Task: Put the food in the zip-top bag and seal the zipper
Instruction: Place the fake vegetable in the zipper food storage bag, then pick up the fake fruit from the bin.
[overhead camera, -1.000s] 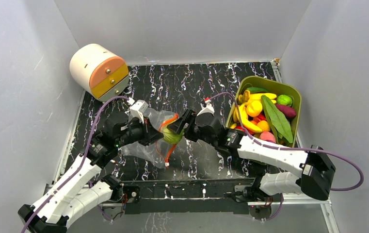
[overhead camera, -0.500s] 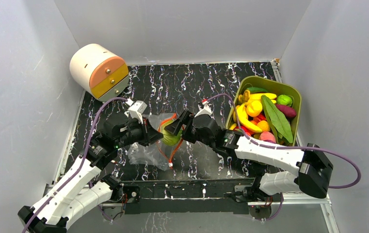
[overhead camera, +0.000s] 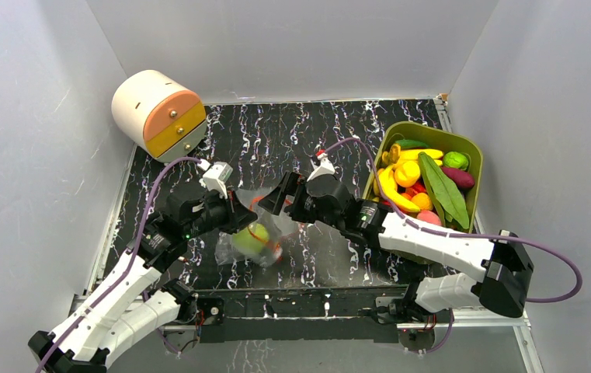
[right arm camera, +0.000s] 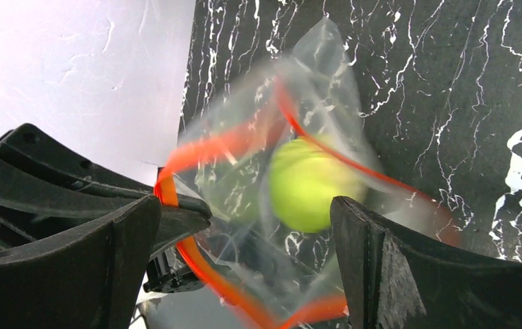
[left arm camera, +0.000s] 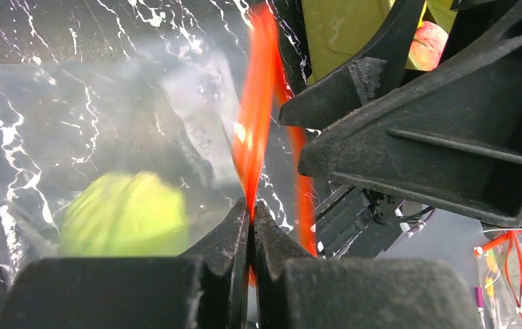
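The left gripper [left arm camera: 250, 212] is clenched tight on the zipper [left arm camera: 254, 103], the red-orange strip caught right between its two black tips and running up and away from them. From that pinch the zip-top bag [left arm camera: 52, 116] hangs with its mouth pulled open into a loop, and a green round fruit [right arm camera: 309, 181] sits inside it, showing through the clear plastic just left of the left gripper's tips in the left wrist view. The right gripper [right arm camera: 244, 212] is just to the right of the bag's mouth, jaws spread wide and released, holding nothing. The fruit sits beyond them, inside the zipper's loop. Both grippers meet over the near middle of the black marbled table [overhead camera: 276, 132]. The rest of the food [overhead camera: 405, 172] is heaped in an olive-green tub [overhead camera: 469, 151] at the far right. A cream drum-shaped box [overhead camera: 156, 113] stands at the far left.
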